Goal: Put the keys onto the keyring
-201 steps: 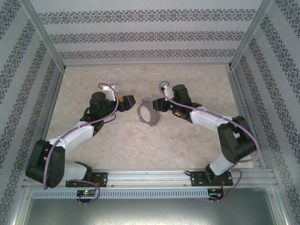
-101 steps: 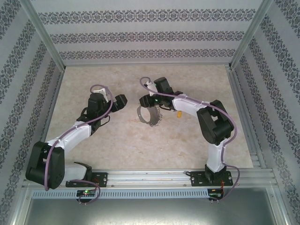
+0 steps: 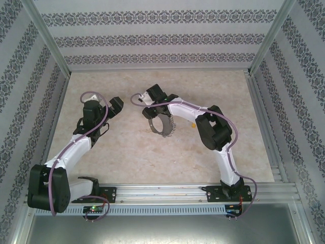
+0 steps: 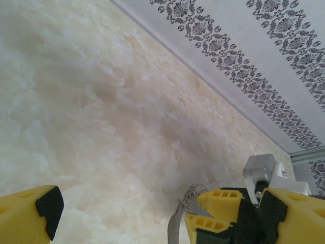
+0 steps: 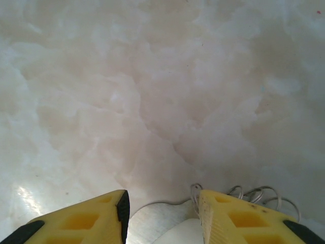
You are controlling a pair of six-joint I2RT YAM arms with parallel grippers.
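The keyring [image 3: 161,125], a dark grey hoop fringed with small silvery pieces, lies flat at mid-table. My right gripper [image 3: 151,107] is at its upper left edge. In the right wrist view the ring's flat band [image 5: 160,216] spans the gap between the yellow fingers [image 5: 231,218], but this gripper [image 5: 162,211] is not yet shut on it. The key [image 3: 193,122], tiny with a yellow-orange head, lies on the table right of the ring, partly under the right forearm. My left gripper [image 3: 116,105] sits well left of the ring, open and empty. Its wrist view shows the band [image 4: 175,229] near the right gripper's open fingers [image 4: 219,195].
The table is pale marbled stone [image 3: 127,147] inside patterned walls [image 3: 162,38], with metal frame posts at the corners. The right arm's elbow [image 3: 216,129] arches over the table right of the ring. An aluminium rail [image 3: 162,192] runs along the near edge.
The right wrist has swung left, from the ring's right side to its upper left, while the ring stayed put. The left gripper has drawn back leftward and opened wider. The key now lies partly covered.
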